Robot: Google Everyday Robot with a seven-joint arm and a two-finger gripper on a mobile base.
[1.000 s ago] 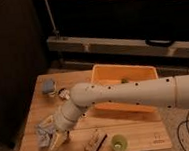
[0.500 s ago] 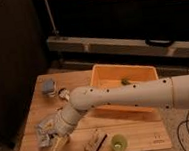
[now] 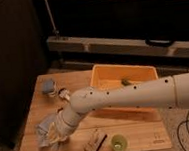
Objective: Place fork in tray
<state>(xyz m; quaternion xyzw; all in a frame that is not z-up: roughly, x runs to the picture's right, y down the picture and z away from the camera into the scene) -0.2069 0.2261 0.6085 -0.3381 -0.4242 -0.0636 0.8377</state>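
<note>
End effector (image 3: 54, 135) is low over the front-left of the wooden worktop (image 3: 143, 131), at a crumpled bluish cloth (image 3: 43, 137), probably going for the fork there, which I can't make out. Grip state: closing. Tray (image 3: 108, 74) sits back-right, well apart. Dim room, dark shelving (image 3: 110, 41) behind.
</note>
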